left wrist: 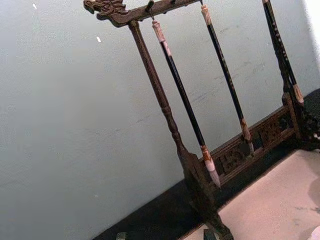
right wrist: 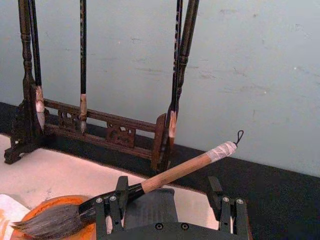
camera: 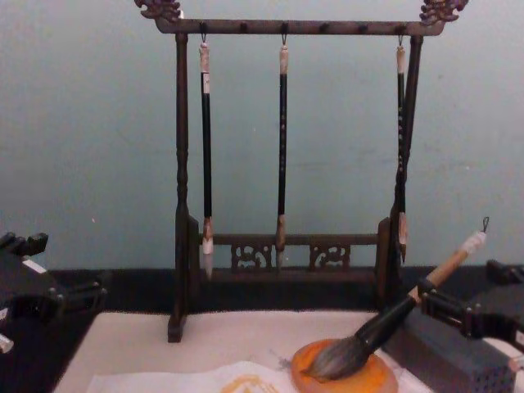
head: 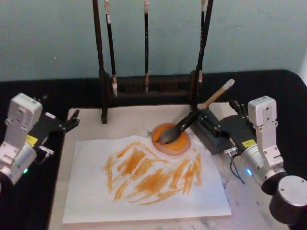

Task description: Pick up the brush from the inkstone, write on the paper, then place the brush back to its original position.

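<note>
The thick tan-handled calligraphy brush (head: pixel 194 117) lies with its grey bristles in the round orange inkstone (head: pixel 171 139) at frame centre, its handle propped on the grey block (head: pixel 217 135). The right gripper (right wrist: pixel 172 201), fingers spread, sits just short of the handle without pinching. Closing off-centre could roll the brush off the dish onto the painted white paper (head: pixel 144 182). The left gripper (head: pixel 72 120) idles at left, fingers spread.
</note>
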You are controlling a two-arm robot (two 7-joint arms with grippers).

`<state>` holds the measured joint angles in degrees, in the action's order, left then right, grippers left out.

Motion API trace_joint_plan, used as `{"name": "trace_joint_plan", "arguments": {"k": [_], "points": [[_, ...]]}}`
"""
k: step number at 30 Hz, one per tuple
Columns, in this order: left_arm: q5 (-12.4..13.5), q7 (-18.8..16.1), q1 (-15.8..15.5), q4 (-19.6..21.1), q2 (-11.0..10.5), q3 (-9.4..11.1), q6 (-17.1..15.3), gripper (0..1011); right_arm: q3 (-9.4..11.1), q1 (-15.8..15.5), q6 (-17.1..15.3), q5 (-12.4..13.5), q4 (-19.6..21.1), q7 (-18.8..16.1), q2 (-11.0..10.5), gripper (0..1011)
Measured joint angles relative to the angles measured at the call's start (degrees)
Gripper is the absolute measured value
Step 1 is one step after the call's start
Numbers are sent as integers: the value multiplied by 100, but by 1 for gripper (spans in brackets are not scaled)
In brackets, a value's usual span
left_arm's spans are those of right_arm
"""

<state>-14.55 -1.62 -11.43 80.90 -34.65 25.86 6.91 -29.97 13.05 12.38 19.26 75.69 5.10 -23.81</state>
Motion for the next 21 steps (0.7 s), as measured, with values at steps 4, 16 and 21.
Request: {"name": "trace_joint_plan", "arguments": {"k": [4,16,21], "points": [[0,0,0,0,0,0,0,1001,0,0,0,0,0,0,0,1000],[0,0,0,0,0,0,0,1001,0,0,0,0,0,0,0,1000],[0,0,0,0,0,0,0,1001,0,0,1,0,0,0,0,1000]]}}
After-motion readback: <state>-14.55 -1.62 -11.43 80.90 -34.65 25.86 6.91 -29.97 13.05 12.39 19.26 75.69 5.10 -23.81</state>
